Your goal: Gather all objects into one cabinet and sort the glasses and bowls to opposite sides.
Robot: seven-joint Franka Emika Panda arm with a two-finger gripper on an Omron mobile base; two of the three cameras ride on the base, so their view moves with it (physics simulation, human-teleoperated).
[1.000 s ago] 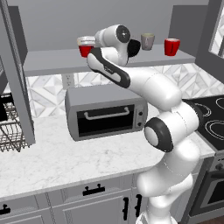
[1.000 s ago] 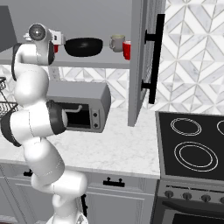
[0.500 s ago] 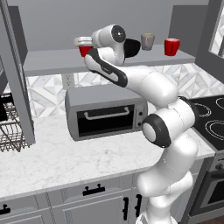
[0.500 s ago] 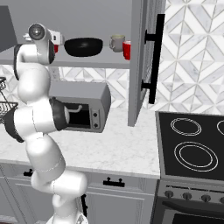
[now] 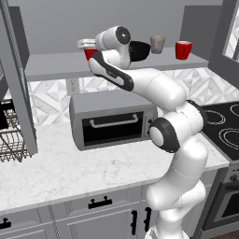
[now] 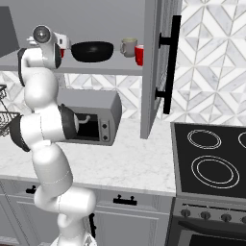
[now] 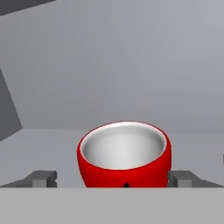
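My gripper [image 7: 114, 178] stands open at the left end of the cabinet shelf [image 5: 51, 67], with a red cup [image 7: 124, 155] upright between its fingertips [image 7: 41, 178], a gap left on the left side only. In the left base view the gripper [image 5: 86, 44] partly hides this red cup [image 5: 89, 54]. The wide black bowl [image 6: 92, 51] sits mid-shelf. To its right stand the grey-beige cup [image 6: 129, 46] and the second red cup [image 6: 139, 55]. From the left base, the bowl [image 5: 140, 49] is partly behind my arm, beside the grey-beige cup [image 5: 157, 44] and red cup [image 5: 183, 49].
The open cabinet door [image 6: 151, 72] with its long black handle hangs right of the shelf; another door [image 5: 18, 84] stands at the left. A grey toaster oven [image 5: 114, 119] sits on the marble counter [image 5: 70, 172] below. A dish rack [image 5: 9, 137] is far left, a stove [image 6: 211, 153] right.
My hand has edged slightly forward over the shelf toward the left red cup. The jaws stay open and the cups and bowl have not moved.
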